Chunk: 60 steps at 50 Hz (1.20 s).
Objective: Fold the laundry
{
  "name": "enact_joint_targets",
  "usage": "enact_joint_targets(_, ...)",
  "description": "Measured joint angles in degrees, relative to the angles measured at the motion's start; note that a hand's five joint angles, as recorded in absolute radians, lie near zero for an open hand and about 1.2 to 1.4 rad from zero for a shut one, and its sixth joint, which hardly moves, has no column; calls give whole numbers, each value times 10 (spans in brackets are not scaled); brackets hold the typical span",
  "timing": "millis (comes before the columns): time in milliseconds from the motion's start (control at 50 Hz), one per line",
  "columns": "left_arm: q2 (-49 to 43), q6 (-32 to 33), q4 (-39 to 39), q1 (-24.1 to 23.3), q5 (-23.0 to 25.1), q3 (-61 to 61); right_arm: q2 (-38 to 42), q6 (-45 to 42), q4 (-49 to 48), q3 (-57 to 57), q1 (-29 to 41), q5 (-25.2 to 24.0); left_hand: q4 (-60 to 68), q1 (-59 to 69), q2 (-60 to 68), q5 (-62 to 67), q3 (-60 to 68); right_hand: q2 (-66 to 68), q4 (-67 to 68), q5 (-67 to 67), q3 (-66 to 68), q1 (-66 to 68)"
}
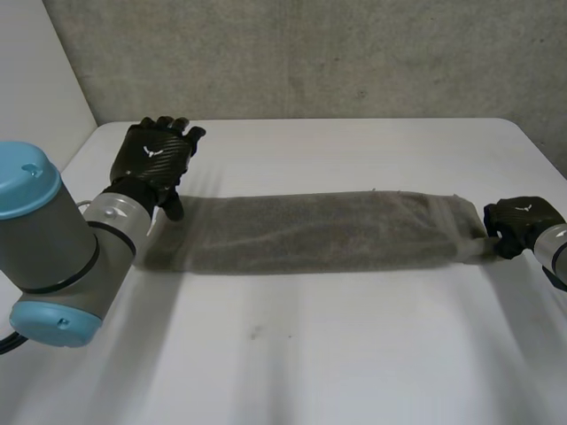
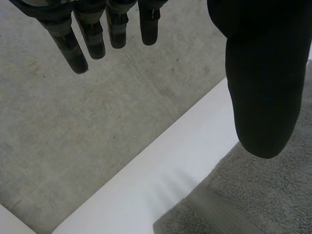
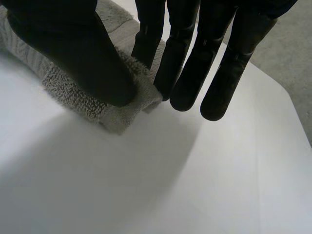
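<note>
The grey towel (image 1: pixel 310 232) lies as a long folded strip on the white table (image 1: pixel 354 354), the right hand (image 1: pixel 521 221) pinching its right end between thumb and fingers, the left hand (image 1: pixel 155 152) above its left end, fingers straight and empty.

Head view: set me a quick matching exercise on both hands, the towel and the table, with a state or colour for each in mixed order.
Things:
1. left hand
2. right hand
3. towel
4. table

States:
A. pinching one end of the towel between thumb and fingers
B. white
C. grey, lying as a long folded strip
D. open, fingers straight, holding nothing

Pairs: 1-D, 2-A, 3-C, 4-B
</note>
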Motion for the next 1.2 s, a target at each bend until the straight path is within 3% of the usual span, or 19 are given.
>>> enact_joint_targets(180,4,0,0,-12,0,-10,-2,-48,-3,-22,-39,6,0,-3,0,0,0,3,10,6,9,0)
enact_joint_targets(320,23,0,0,-14,0,-28,-20,-166,-13,-40,-67,69,0,-3,0,0,0,3,11,7,10,0)
enact_joint_targets(440,37,0,0,-13,0,-39,-38,-205,-37,-48,-65,104,0,-3,0,0,0,3,12,10,10,0)
enact_joint_targets(520,46,-1,0,-12,-1,-44,-65,-177,-60,-51,-23,105,0,-3,0,0,0,3,12,10,11,0)
enact_joint_targets(680,73,-4,0,-2,-3,-54,-98,-58,-118,-54,169,36,0,-3,0,0,0,3,12,14,13,5)
enact_joint_targets(820,98,-5,1,15,-2,-75,-41,-33,-184,-59,350,-42,0,-3,0,0,0,3,12,16,13,5)
enact_joint_targets(1020,105,-8,2,29,-2,-97,72,-38,-219,-90,479,-62,0,-3,0,0,0,-10,4,10,-1,-3)
enact_joint_targets(1060,103,-14,3,30,-1,-100,95,-41,-217,-101,493,-55,0,-3,0,0,0,-141,-131,-107,-129,-92)
enact_joint_targets(1100,102,-16,3,30,-1,-101,102,-41,-216,-104,497,-52,0,-3,0,0,0,-158,-151,-125,-149,-103)
enact_joint_targets(1120,100,-23,5,29,0,-102,107,-41,-213,-109,501,-38,0,-3,0,0,0,-332,-331,-299,-328,-271)
enact_joint_targets(1140,100,-23,5,29,0,-102,107,-41,-213,-109,501,-38,0,-3,0,0,0,-332,-331,-299,-328,-271)
enact_joint_targets(1200,96,-48,12,22,3,-98,80,-35,-196,-110,496,10,0,-3,0,0,0,-537,-536,-506,-537,-422)
